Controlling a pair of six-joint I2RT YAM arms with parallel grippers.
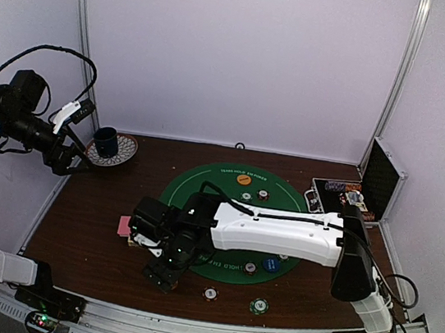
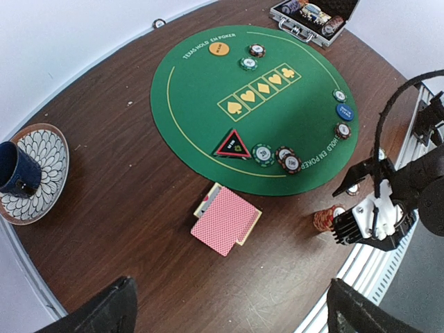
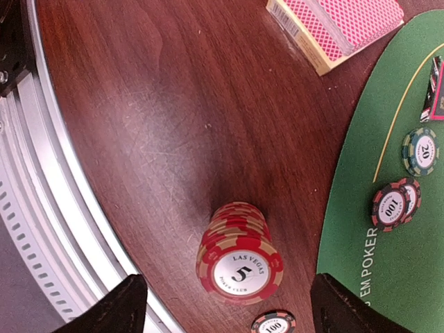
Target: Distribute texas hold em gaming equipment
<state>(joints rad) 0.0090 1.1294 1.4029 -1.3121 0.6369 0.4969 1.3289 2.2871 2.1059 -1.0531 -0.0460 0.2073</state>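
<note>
Near the worktop's [image 3: 173,104] front edge, a stack of red poker chips [image 3: 239,257] stands between the right pincer's [image 3: 227,295] spread fingers, touching neither. Beyond it lies the pink-backed card deck [image 2: 225,220], then the green mat [image 2: 208,97]. The left pincer [image 2: 232,309] hangs high above the worktop, jaws apart and empty.

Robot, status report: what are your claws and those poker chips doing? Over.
Left claw open, empty, high over table. Right claw open over red chip stack on bare wood, not gripping. Card deck lies apart; nothing blocking.
</note>
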